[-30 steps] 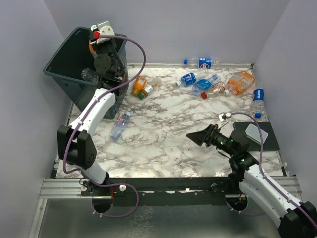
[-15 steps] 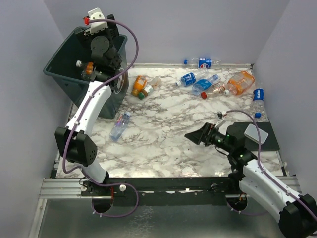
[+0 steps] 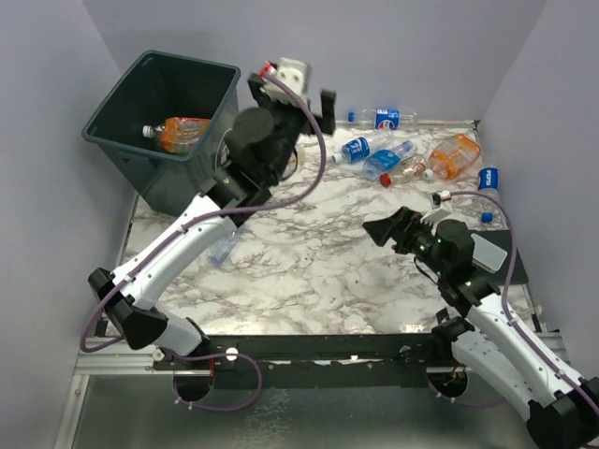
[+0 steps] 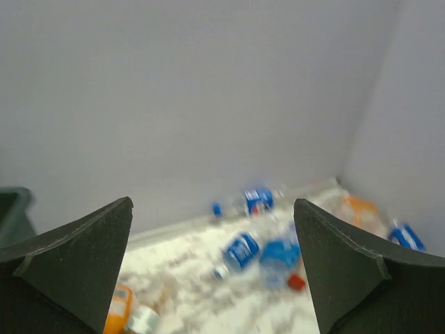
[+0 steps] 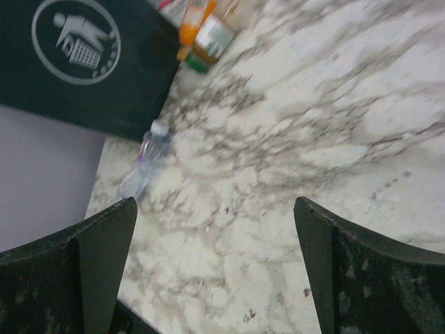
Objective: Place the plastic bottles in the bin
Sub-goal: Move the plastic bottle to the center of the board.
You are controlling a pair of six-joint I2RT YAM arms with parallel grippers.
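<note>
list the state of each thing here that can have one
bin: upright, one bottle visible inside
orange bottle: lying in the bin
clear bottle: lying on the table beside the bin
far bottles: lying on the table, not binned
left hand: open, empty
right hand: open, empty

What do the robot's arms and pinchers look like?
The left arm and right arm have smooth white shells with chunky black joints. A thin purple cable loops along each one. The left gripper and right gripper each have two dark, wedge-shaped fingers. A small white camera box sits on the left wrist.
</note>
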